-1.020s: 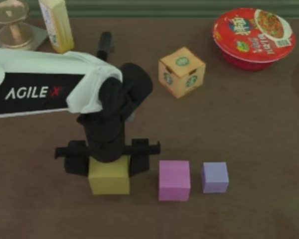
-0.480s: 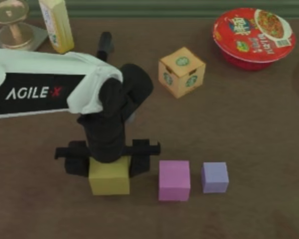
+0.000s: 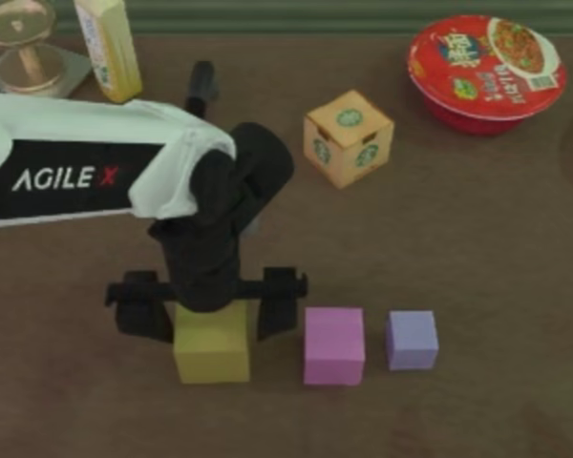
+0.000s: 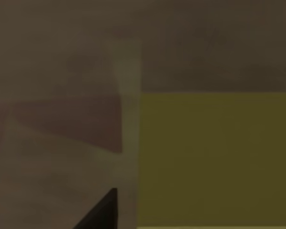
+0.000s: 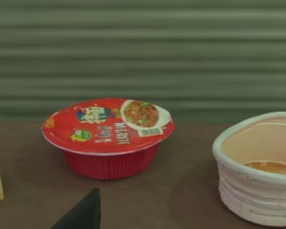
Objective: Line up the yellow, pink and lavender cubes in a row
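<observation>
Left gripper (image 3: 210,307) spread wide over yellow cube (image 3: 211,351), released; pink cube (image 3: 333,345) and lavender cube (image 3: 412,340) alongside in a row.

brown worktop (image 3: 497,248) carries yellow cube (image 3: 211,349), pink cube (image 3: 333,345), lavender cube (image 3: 412,340), logo box (image 3: 349,138), red noodle bowl (image 3: 485,69), yellow carton (image 3: 108,45), brass stand (image 3: 24,48).

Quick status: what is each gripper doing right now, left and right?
Left gripper: open, fingers spread either side of the yellow cube, which sits on the table.
Right gripper: cannot be told; only a dark finger tip shows in its wrist view.
</observation>
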### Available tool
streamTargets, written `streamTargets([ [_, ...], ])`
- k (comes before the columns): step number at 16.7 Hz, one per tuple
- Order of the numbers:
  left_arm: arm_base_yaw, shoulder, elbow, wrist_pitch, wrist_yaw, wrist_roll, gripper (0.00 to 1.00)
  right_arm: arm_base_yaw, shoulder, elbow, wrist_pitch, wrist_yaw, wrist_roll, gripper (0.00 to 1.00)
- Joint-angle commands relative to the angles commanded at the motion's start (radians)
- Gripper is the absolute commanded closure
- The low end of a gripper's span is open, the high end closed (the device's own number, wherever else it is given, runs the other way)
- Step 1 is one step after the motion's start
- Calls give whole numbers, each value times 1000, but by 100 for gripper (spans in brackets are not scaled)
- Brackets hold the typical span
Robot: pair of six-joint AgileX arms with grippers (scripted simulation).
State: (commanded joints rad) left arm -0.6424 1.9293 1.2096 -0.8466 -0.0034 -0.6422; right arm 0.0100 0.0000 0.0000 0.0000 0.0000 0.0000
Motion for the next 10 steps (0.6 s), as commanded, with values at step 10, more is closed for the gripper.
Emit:
streamTargets([
  [10, 5, -13, 32, -42, -1, -4, 0, 0, 0, 0, 0, 0, 0, 0],
])
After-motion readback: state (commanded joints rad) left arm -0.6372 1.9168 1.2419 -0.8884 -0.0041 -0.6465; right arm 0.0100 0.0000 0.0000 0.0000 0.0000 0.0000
